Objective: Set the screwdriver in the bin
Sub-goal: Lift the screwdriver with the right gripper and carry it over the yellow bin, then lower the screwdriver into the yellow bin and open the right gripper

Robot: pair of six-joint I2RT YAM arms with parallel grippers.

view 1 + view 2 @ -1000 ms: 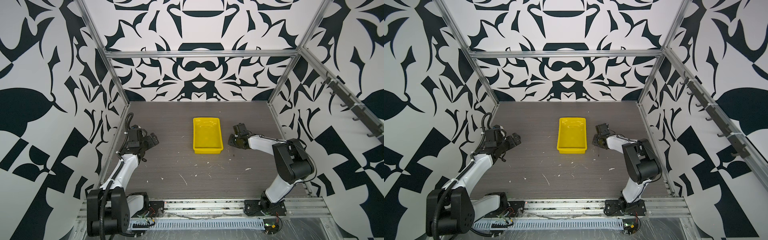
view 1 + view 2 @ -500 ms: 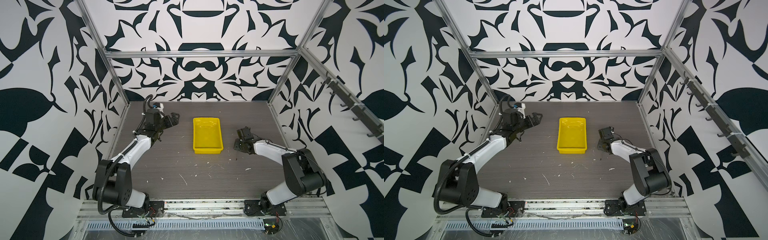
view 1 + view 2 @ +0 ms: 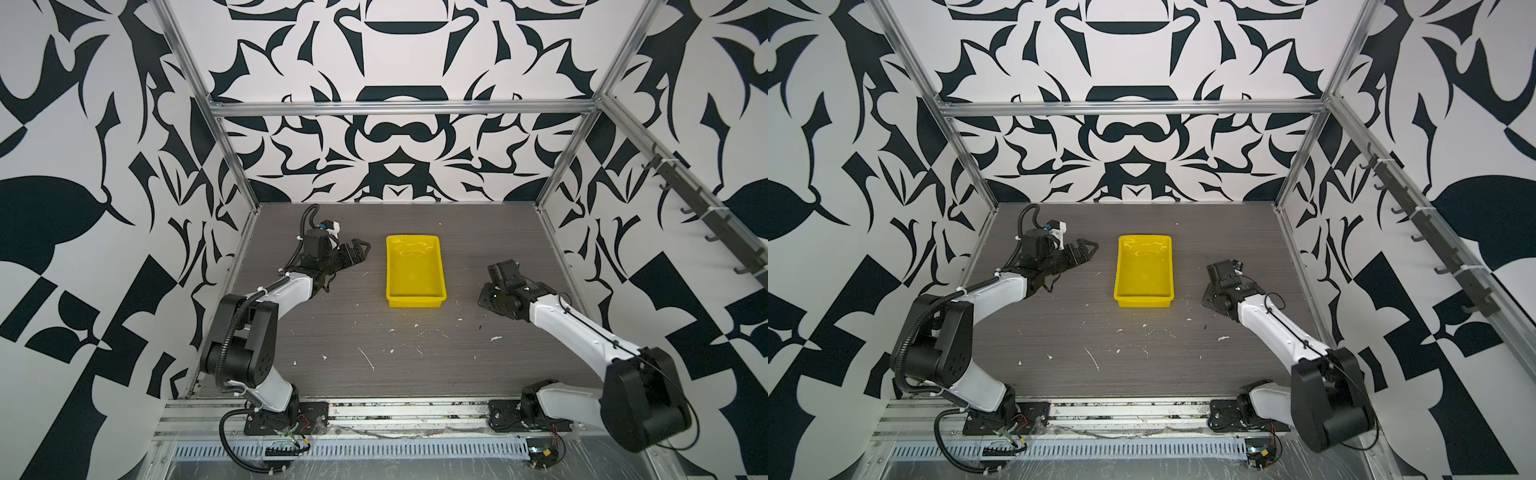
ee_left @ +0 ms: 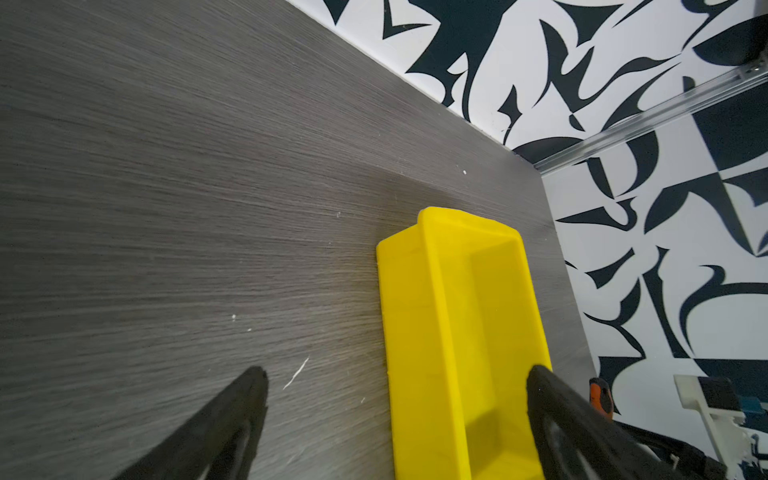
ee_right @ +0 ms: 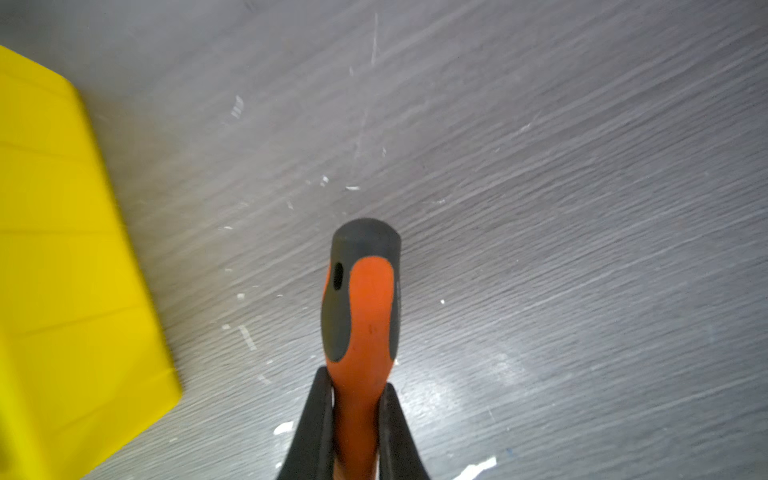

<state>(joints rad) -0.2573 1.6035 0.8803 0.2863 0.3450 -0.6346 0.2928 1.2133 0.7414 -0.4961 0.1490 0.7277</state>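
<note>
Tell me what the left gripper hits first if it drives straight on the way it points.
Probably the bin: the open left gripper points at the long wall facing it. Height is unclear, so it might clear the rim instead.

Overhead pair, wrist close-ups sharing bin (image 3: 415, 270)

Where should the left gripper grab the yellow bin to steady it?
Probably the bin's long wall nearest the left gripper, coming from above and straddling it: that lipped wall is thin and upright, while the whole bin looks wider than the open gripper.
</note>
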